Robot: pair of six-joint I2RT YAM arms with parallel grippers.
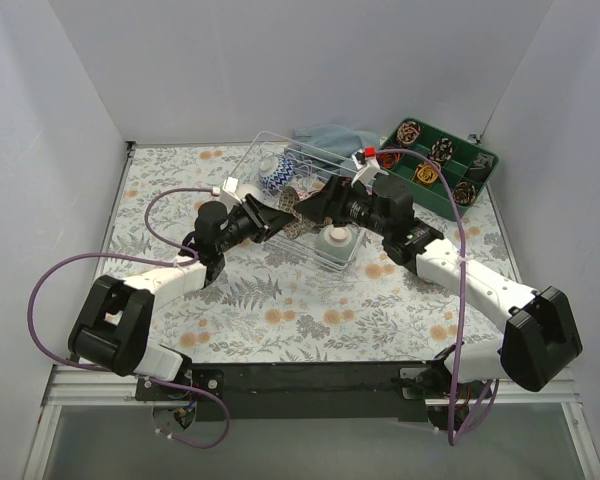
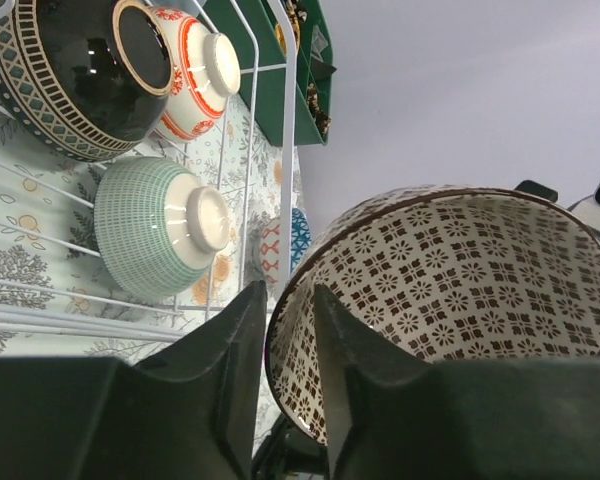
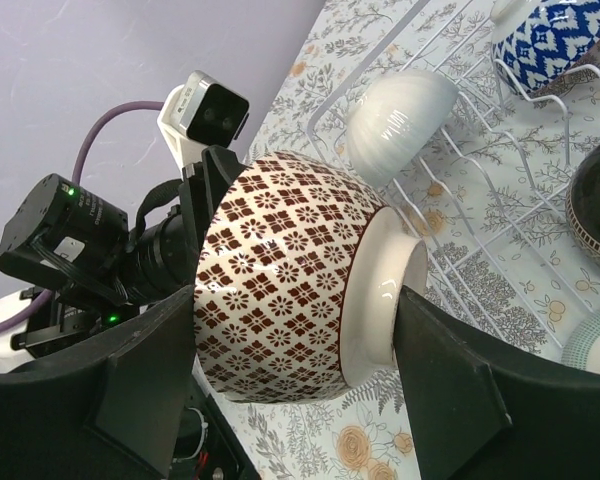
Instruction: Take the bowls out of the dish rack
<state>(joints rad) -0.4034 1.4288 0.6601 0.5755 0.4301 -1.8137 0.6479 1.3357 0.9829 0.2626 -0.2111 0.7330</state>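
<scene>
A bowl with a brown flower-and-diamond pattern [image 3: 280, 270] is held on its side by my right gripper, above the near edge of the white wire dish rack [image 1: 263, 137]. My left gripper [image 2: 288, 300] is closing on its rim, one finger inside and one outside the bowl [image 2: 450, 280]. My right gripper [image 3: 295, 330] spans the bowl from rim to white foot, with both fingers against it. In the top view the left gripper [image 1: 270, 215] and the right gripper [image 1: 318, 207] meet over the rack. The rack [image 2: 280, 120] holds several more bowls.
In the rack are a black patterned bowl [image 2: 80, 70], a red-banded bowl [image 2: 195, 65], a green bowl [image 2: 155, 225], a white bowl [image 3: 400, 110] and a blue bowl [image 3: 550, 35]. A green compartmented tray [image 1: 442, 165] stands at the back right. A grey-blue cloth [image 1: 325, 135] lies behind the rack.
</scene>
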